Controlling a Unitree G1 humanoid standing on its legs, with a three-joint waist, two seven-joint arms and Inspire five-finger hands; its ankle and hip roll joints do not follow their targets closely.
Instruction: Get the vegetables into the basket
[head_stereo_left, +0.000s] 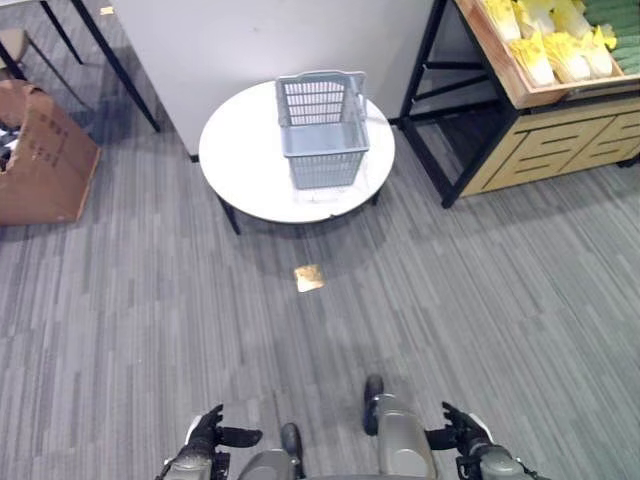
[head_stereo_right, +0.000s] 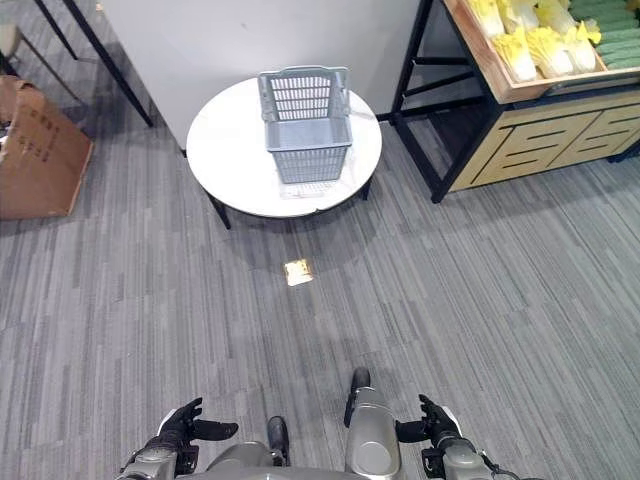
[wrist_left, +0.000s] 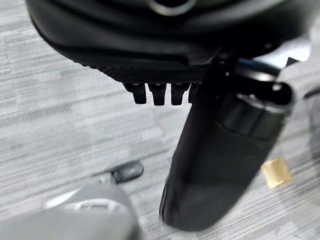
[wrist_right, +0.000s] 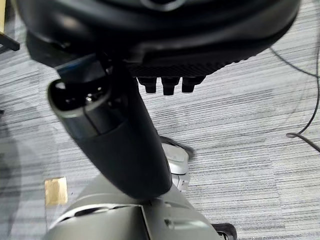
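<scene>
One grey plastic lattice basket (head_stereo_left: 322, 130), nothing visible inside, on one round white table (head_stereo_left: 240, 160); yellow-green cabbages fill the far-right wooden crate (head_stereo_left: 510, 75); left hand (head_stereo_left: 205, 436) and right hand (head_stereo_left: 462, 430) relaxed, holding nothing

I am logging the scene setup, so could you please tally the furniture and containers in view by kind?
Round white table: 1
Grey basket on that table: 1
Wooden produce shelf holding yellow-green vegetables: 1
Cardboard box on the floor: 1
Black-legged table at the far left: 1
Chair: 1
Total: 6
</scene>
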